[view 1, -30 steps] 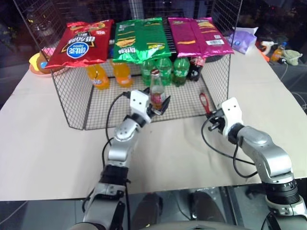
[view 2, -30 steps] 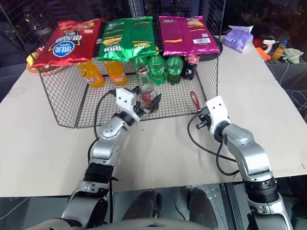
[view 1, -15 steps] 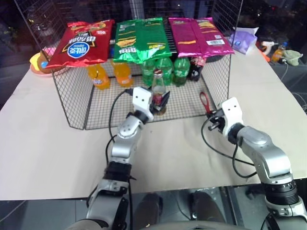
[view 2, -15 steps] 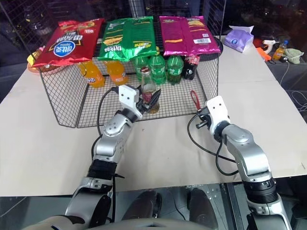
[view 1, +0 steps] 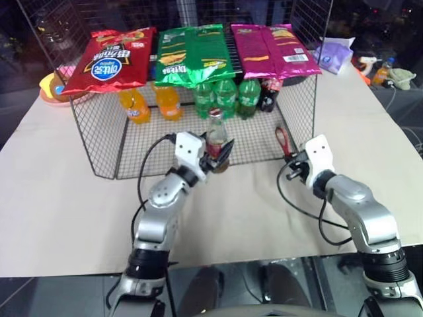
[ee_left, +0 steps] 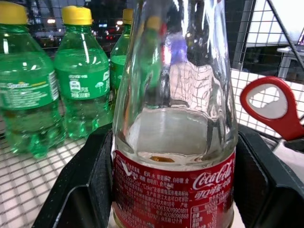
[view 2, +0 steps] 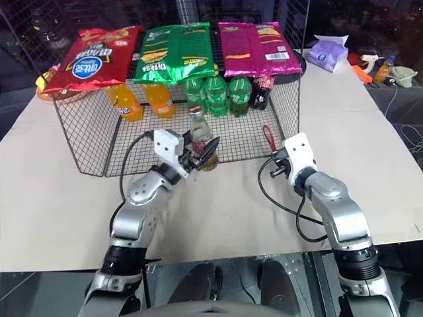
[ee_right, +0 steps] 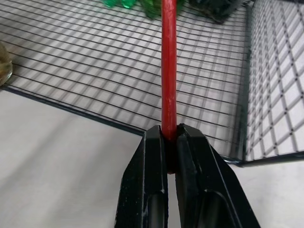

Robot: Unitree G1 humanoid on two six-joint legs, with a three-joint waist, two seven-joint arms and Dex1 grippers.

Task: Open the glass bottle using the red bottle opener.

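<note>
at rack's front edge: bottle now clamped in left gripper, jaws wide a second ago, drawn back toward table. opener pinched in right gripper, unmoved. cap on; prying due next.

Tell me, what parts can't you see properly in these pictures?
- Small clear glass bottle: cap cut off by the left wrist view's top edge; base cut off by its bottom edge.
- Flat red bottle opener: edge-on in the right wrist view; handle end hidden inside the right hand.
- Dark bottle: label too small to read.
</note>
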